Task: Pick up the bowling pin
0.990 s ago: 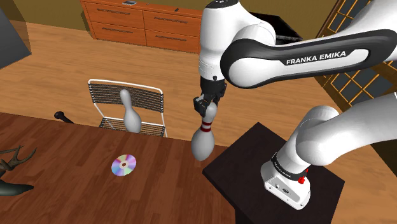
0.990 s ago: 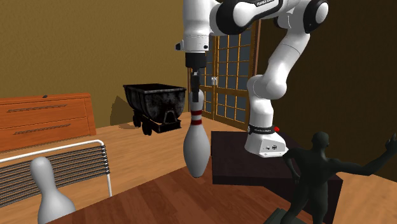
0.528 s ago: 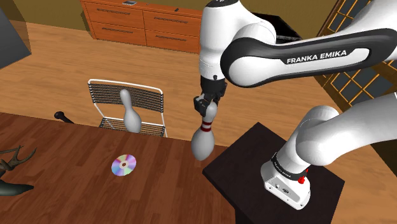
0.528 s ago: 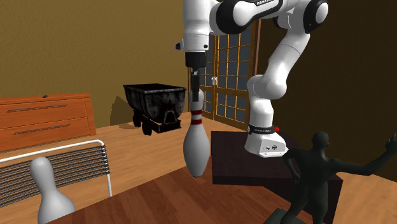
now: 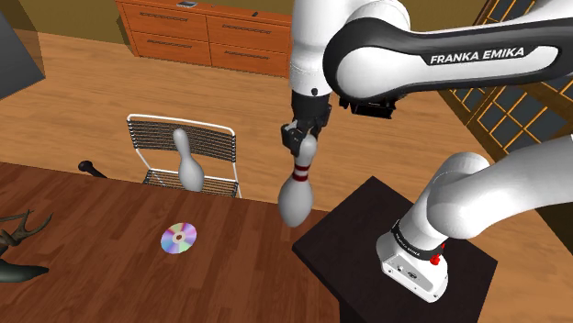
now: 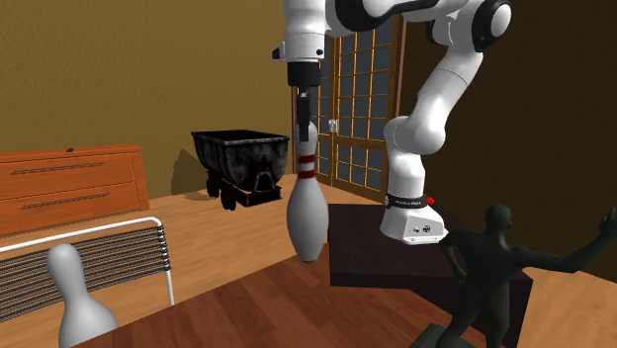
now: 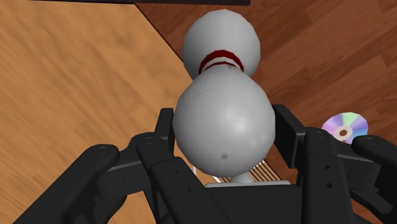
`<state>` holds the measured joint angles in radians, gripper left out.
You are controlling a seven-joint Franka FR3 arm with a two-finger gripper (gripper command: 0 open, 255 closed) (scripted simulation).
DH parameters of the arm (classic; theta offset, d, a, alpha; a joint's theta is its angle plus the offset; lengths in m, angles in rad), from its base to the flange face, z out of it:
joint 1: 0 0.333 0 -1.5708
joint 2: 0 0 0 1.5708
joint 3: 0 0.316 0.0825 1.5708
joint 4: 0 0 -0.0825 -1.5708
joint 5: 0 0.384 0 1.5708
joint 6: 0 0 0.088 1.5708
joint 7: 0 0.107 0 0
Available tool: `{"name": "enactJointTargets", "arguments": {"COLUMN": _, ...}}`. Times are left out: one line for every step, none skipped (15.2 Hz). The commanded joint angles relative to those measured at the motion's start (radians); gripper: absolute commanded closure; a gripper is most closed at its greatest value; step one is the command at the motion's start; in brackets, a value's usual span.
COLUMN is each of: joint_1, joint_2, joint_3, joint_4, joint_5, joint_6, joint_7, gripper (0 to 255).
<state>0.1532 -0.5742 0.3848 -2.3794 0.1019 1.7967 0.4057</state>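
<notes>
We see the gripper [image 5: 303,143] clenched on the head of the bowling pin [image 5: 295,198], one black finger [image 7: 164,130] pressed to each side of its rounded top. The pin is white with red stripes around its neck. It hangs upright in the air with its wide base pointing down, clear of the wooden table [image 5: 101,280]. It is over the table's far corner, just beside the dark stand [image 5: 358,234]. On the table lies a shiny disc [image 5: 178,239], well apart from the pin. Behind the table we find a wire-backed chair [image 5: 219,139] with a second, plain grey pin [image 5: 188,163] standing on it. A dark figurine [image 6: 489,267] stands at the second exterior view's right.
</notes>
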Motion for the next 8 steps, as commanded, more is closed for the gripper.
{"name": "enactJointTargets", "arguments": {"joint_1": 0.0, "joint_2": -0.003, "joint_3": -0.003, "joint_4": 0.025, "joint_5": -0.001, "joint_6": -0.026, "joint_7": 0.0, "gripper": 255}}
{"name": "enactJointTargets", "arguments": {"joint_1": -0.001, "joint_2": -0.004, "joint_3": -0.004, "joint_4": 0.038, "joint_5": -0.002, "joint_6": -0.04, "joint_7": -0.001, "gripper": 255}}
{"name": "enactJointTargets", "arguments": {"joint_1": -0.002, "joint_2": -0.004, "joint_3": -0.006, "joint_4": 0.051, "joint_5": -0.004, "joint_6": -0.053, "joint_7": -0.002, "gripper": 255}}
{"name": "enactJointTargets", "arguments": {"joint_1": -0.002, "joint_2": -0.004, "joint_3": -0.008, "joint_4": 0.064, "joint_5": -0.005, "joint_6": -0.066, "joint_7": -0.003, "gripper": 255}}
{"name": "enactJointTargets", "arguments": {"joint_1": -0.003, "joint_2": -0.004, "joint_3": -0.01, "joint_4": 0.077, "joint_5": -0.006, "joint_6": -0.08, "joint_7": -0.003, "gripper": 255}}
{"name": "enactJointTargets", "arguments": {"joint_1": -0.004, "joint_2": -0.003, "joint_3": -0.012, "joint_4": 0.091, "joint_5": -0.007, "joint_6": -0.093, "joint_7": -0.004, "gripper": 255}}
{"name": "enactJointTargets", "arguments": {"joint_1": -0.004, "joint_2": -0.003, "joint_3": -0.012, "joint_4": 0.093, "joint_5": -0.008, "joint_6": -0.095, "joint_7": -0.004, "gripper": 255}}
{"name": "enactJointTargets", "arguments": {"joint_1": -0.004, "joint_2": -0.003, "joint_3": -0.012, "joint_4": 0.093, "joint_5": -0.008, "joint_6": -0.095, "joint_7": -0.004, "gripper": 255}}
